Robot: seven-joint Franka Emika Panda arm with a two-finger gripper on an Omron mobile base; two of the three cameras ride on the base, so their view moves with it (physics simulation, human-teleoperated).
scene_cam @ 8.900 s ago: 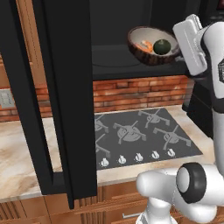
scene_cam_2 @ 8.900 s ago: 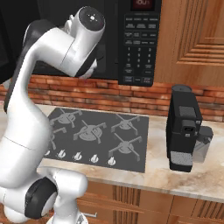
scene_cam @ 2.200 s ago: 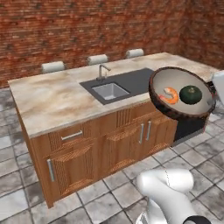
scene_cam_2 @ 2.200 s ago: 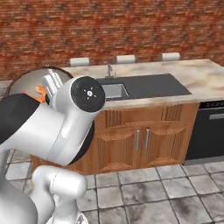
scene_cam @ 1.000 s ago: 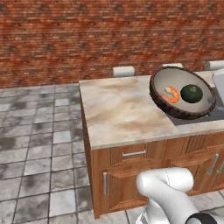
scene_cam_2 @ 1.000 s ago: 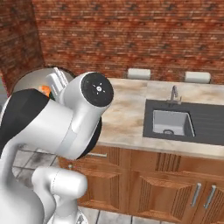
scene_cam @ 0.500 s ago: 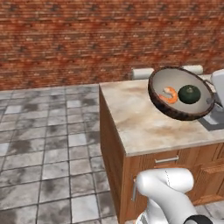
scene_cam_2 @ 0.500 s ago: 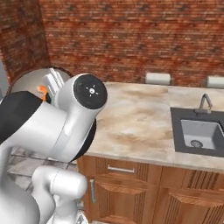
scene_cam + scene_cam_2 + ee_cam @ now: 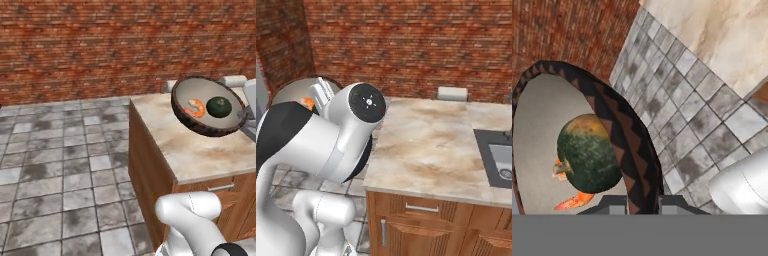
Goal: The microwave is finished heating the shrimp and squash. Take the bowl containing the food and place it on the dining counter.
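With the hand (image 9: pixel 641 200) clamped on the round brown, cream-lined bowl's (image 9: pixel 207 106) rim, keep it level while moving along the beige marbled worktop (image 9: pixel 200 150).

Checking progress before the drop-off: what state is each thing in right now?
bowl: held aloft at its rim, tilted, not yet on the counter.
shrimp: inside the bowl.
squash: inside the bowl, beside the shrimp.
end effector: shut on the bowl's rim.
dining counter: bare near its end.
sink: set into the counter, nothing seen in its basin.
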